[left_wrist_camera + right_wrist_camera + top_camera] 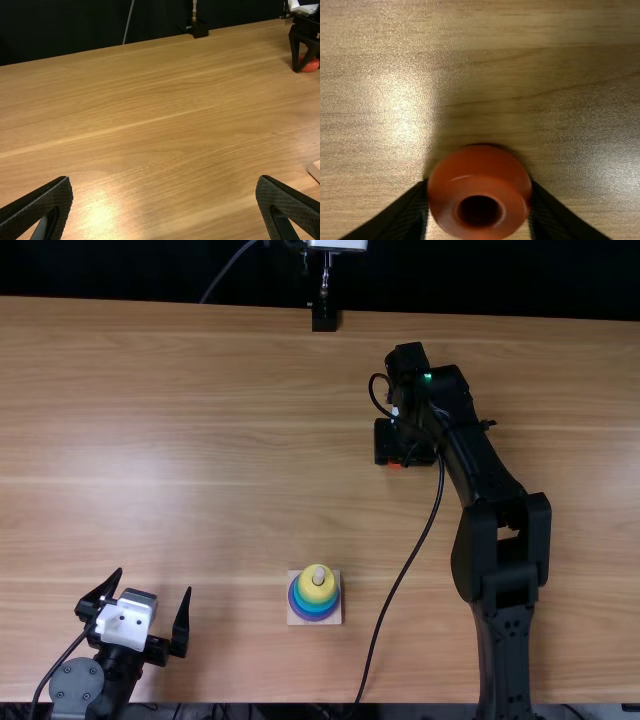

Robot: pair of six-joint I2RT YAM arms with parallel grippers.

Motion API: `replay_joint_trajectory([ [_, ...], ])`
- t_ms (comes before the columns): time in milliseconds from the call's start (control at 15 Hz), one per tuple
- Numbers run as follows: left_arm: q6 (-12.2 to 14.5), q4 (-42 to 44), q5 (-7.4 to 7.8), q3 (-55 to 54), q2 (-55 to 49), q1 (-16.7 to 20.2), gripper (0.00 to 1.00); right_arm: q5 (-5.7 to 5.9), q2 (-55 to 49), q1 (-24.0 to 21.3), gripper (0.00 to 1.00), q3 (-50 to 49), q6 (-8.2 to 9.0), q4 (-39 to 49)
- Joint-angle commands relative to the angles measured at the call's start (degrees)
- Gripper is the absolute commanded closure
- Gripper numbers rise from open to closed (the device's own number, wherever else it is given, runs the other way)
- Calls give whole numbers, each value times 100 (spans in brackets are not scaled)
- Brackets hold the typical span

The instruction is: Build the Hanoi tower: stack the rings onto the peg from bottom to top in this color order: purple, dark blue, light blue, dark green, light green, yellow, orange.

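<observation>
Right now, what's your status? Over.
Right claw closed on orange ring. Left claw open, empty. Tower topped by yellow ring, orange not yet on. Peg tip uncovered, nothing blocking it.

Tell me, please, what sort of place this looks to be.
Probably a robotics lab or test station: a left arm and a right arm, both robotic, at a wooden table with a small stacking toy on it.
</observation>
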Motion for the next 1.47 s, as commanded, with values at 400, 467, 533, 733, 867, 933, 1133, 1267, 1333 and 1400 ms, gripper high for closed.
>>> replay_joint_trajectory([
  [400,83,-451,59,-600,-67,37,0,12,-60,-10,100,53,-121,-92],
  [467,83,-451,59,-600,-67,37,0,12,-359,17,100,35,-142,-103],
  [533,83,-451,59,-600,-67,37,0,12,-649,25,100,35,-247,-124],
  [733,83,-451,59,-600,-67,37,0,22,-1317,280,100,18,-637,-451],
  [867,83,-451,59,-600,-67,37,0,22,-1677,518,100,18,-701,-957],
  [933,83,-451,59,-600,-67,37,0,12,-1871,667,100,-26,-785,-1200],
  [1133,83,-451,59,-600,-67,37,0,12,-2565,1185,100,-334,-964,-1453],
  [1267,83,-451,59,-600,-67,37,0,12,-3013,1607,100,-545,-975,-1463],
  [1333,83,-451,59,-600,-67,37,0,12,-3233,1818,100,-677,-964,-1474],
  [1400,83,-451,59,-600,-67,37,0,1,-3409,2038,100,-817,-964,-1474],
])
